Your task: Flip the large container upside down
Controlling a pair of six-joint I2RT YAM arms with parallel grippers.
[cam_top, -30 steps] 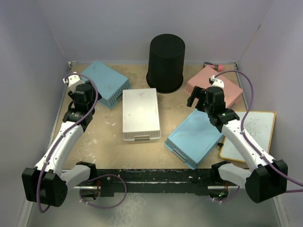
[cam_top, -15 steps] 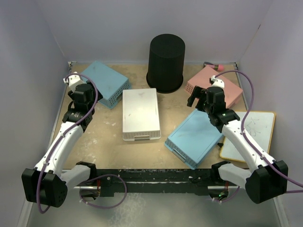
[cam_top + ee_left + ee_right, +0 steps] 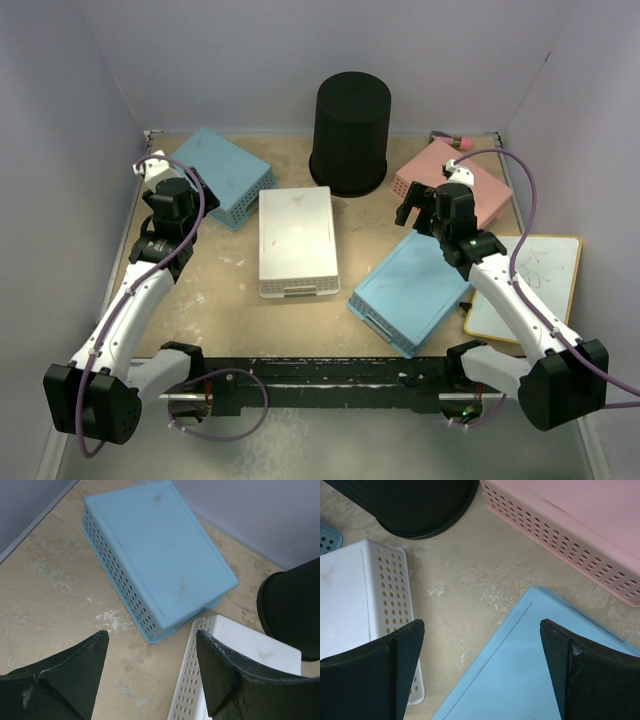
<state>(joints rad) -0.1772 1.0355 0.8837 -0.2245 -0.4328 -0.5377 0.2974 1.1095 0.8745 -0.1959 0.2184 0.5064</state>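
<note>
1. The black bin (image 3: 350,133) stands at the far middle of the surface (image 3: 225,290), wide end down.
2. My left hand (image 3: 151,636) is partly open with nothing in it, hanging over bare surface just short of a blue basket (image 3: 160,550).
3. My right hand (image 3: 481,625) is released too, empty, over the gap between the white basket (image 3: 355,595) and the pink basket (image 3: 570,525), apart from the bin.

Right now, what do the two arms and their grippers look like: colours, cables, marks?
Both the left arm and the right arm have white link shells, black joint housings and black bases, with a purple cable looping along each. The left gripper and the right gripper have black wedge-shaped fingers, scuffed whitish at the edges.
</note>
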